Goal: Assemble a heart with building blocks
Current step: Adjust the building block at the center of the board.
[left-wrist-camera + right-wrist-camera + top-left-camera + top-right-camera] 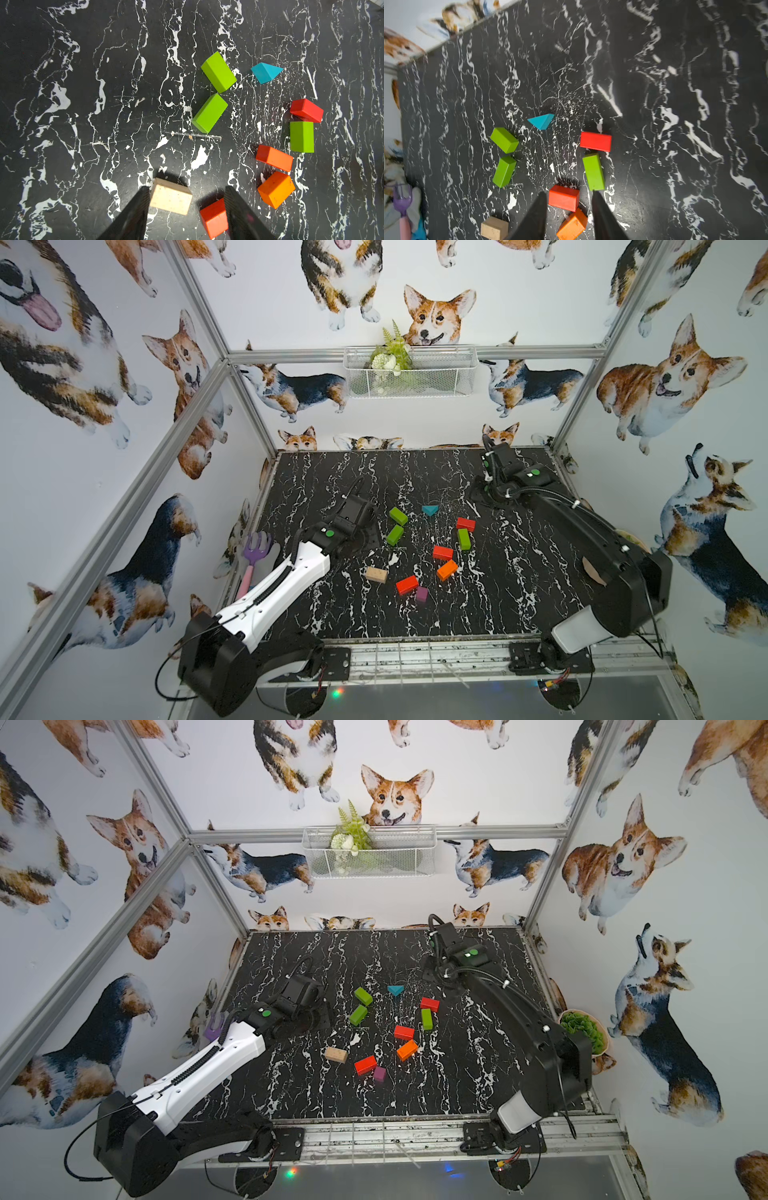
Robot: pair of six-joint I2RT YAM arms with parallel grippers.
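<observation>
The building blocks lie on the black marble table (316, 489) in a loose heart outline with gaps. Two green bricks (398, 515) (395, 534) form the left lobe, with a teal triangle (430, 510) at the top middle. On the right are a red brick (466, 524), a green one (464, 539), another red (443, 552) and an orange one (447, 570). A third red brick (407, 585) and a purple cube (421, 594) make the tip, and a beige brick (376, 574) lies off to the left. My left gripper (187, 187) and right gripper (568, 192) hang high above the blocks, jaws apart and empty.
A purple toy rake with a pink handle (253, 560) lies at the table's left edge. A wire basket with flowers (409, 371) hangs on the back wall. A bowl of green leaves (582, 1029) sits off the table's right edge behind the right arm (582, 531).
</observation>
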